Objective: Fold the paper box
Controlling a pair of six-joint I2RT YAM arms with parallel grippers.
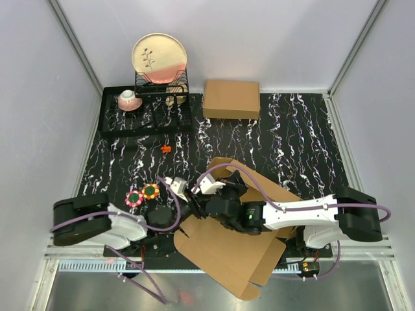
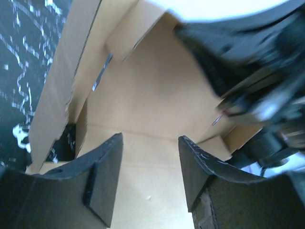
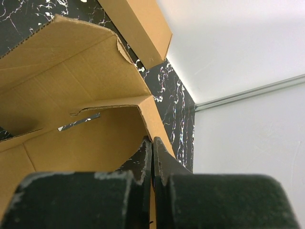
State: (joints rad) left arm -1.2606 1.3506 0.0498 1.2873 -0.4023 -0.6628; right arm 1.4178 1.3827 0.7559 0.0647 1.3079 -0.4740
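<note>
arms both lean in low from their corners and meet over the near middle of the table (image 1: 292,142). left arm (image 1: 123,223) reaches right with its elbow tucked close to the base. the left gripper (image 2: 150,139) hangs with fingers spread and nothing between them, over the bare floor of the paper box (image 1: 227,256). right arm (image 1: 305,214) lies stretched leftward across the box. the right gripper (image 3: 152,143) has its fingers pressed together right at the edge of a raised wall; whether any cardboard is nipped between them i cannot tell. the box sits at the near edge between the two bases, half formed, far walls up, near flap flat and poking out past the table edge. its long axis runs far to near, slanting toward the right arm's side at the near end. well beyond it, by the back wall, sit a made-up cardboard box (image 1: 231,99) and a dish rack (image 1: 149,123) with a plate (image 1: 159,57)
</note>
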